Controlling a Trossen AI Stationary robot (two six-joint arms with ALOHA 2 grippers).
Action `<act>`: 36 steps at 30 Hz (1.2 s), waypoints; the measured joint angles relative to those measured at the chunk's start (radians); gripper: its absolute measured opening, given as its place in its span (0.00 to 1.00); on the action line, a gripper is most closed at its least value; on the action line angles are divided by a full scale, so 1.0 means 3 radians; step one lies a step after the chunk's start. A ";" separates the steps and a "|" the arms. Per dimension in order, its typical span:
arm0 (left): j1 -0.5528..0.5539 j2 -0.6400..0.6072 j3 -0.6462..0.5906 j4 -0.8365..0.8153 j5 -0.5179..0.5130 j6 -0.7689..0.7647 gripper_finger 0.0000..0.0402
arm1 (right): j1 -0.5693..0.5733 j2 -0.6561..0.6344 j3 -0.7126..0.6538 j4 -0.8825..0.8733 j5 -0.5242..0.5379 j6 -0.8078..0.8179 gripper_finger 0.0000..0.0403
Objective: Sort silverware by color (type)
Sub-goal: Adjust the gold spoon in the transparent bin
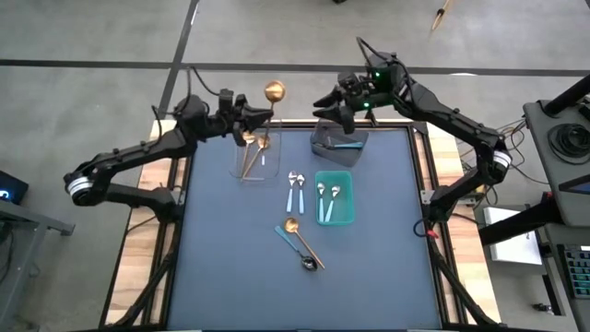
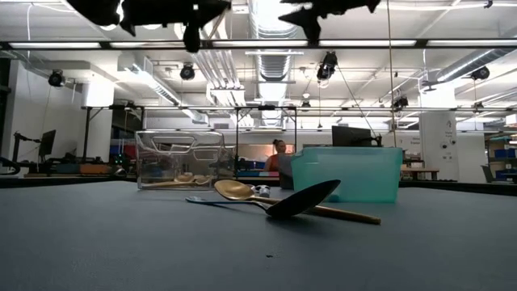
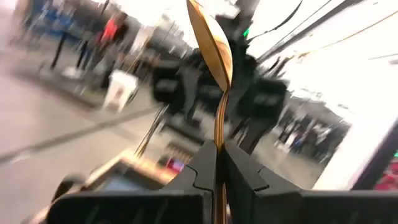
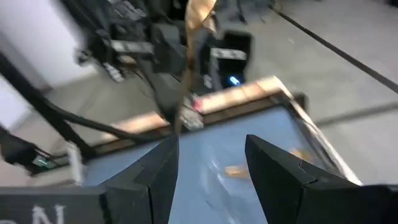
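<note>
My left gripper [image 1: 255,114] is raised over the far edge of the clear bin [image 1: 255,155] and is shut on a gold spoon [image 1: 275,90]. Other gold spoons [image 1: 251,152] lie in that bin. My right gripper [image 1: 329,100] hangs open above the grey bin [image 1: 339,138], which holds a teal-handled spoon [image 1: 348,144]. Two light-blue-handled spoons [image 1: 328,198] lie in the teal bin [image 1: 334,219], and two more [image 1: 295,190] lie on the mat. A gold spoon [image 2: 238,191] and a dark-bowled, teal-handled spoon [image 2: 303,200] lie crossed near the mat's middle. My left gripper pinches the gold spoon's thin handle [image 3: 219,138] between its two fingers. The spoon stands roughly upright across the fingertips, with its bowl [image 3: 211,37] above them and its handle below. It is lifted clear of the bin and the table.
The three bins stand along the far half of the dark mat [image 1: 230,267]. The two grippers face each other closely at the far edge; my right wrist view shows the left arm's gold spoon [image 4: 198,15] just ahead. Wooden table edges [image 1: 138,249] flank the mat.
</note>
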State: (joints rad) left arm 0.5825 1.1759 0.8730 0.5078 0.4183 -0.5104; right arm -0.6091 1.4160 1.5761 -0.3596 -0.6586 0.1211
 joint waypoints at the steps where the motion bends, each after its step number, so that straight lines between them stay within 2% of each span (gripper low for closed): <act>1: -0.0029 0.0008 0.0000 0.0129 -0.0016 -0.0008 0.00 | 0.0030 0.0009 0.0000 0.0127 -0.0047 0.0084 0.44; 9: -0.0246 0.0130 0.0000 0.0375 -0.0601 0.0180 0.00 | 0.0200 0.0075 0.0000 0.0918 -0.0057 0.0620 0.44; 15: -0.0372 0.0266 0.0132 0.0268 -0.1252 0.0441 0.00 | 0.0196 0.0074 0.0000 0.0944 0.0477 0.0820 0.44; 18: -0.0397 0.0321 0.0457 -0.0283 -0.1504 0.0789 0.00 | 0.0194 0.0070 0.0000 0.0940 0.0640 0.0828 0.44; 22: -0.0414 0.0461 0.1072 -0.1342 -0.1786 0.1408 0.00 | 0.0190 0.0063 0.0000 0.0943 0.0692 0.0824 0.44; 26: -0.0420 0.0650 0.1699 -0.2307 -0.2209 0.1990 0.00 | 0.0190 0.0053 0.0000 0.0930 0.0795 0.0822 0.44; 33: -0.0456 0.1010 0.2476 -0.3395 -0.2647 0.2496 0.00 | 0.0179 0.0004 0.0000 0.0721 0.1275 0.0962 0.44; 36: -0.0521 0.1186 0.2694 -0.3784 -0.3003 0.2620 0.00 | 0.0116 -0.0013 0.0016 0.0617 0.1356 0.1272 0.44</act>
State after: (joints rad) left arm 0.4261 1.5317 1.6811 -0.6273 -0.4826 0.2755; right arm -0.5744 1.4120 1.5807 -0.1746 -0.2519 0.5026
